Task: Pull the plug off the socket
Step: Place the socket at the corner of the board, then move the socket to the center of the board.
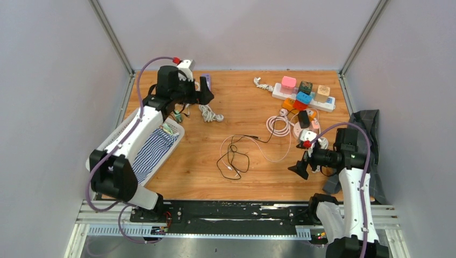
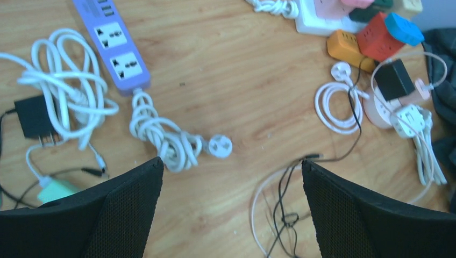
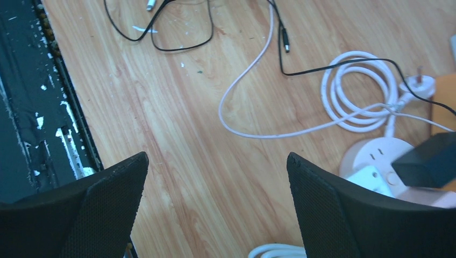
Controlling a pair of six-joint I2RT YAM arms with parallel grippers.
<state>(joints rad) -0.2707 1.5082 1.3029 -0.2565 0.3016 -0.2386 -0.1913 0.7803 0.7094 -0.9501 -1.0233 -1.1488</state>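
Two pincers are in view. The left pincer [image 2: 231, 212] is spread and holds nothing; in the overhead view it hangs over the upper left of the bench [image 1: 242, 107]. The right pincer [image 3: 215, 212] is also spread and empty, at lower right. One black plug [image 1: 304, 118] sits in one round pink socket [image 3: 376, 153], right of centre, near the right pincer but not touching it. Two power strips lie on the bench: one purple strip [image 2: 113, 45] at upper left and one white strip [image 1: 278, 92] at upper right.
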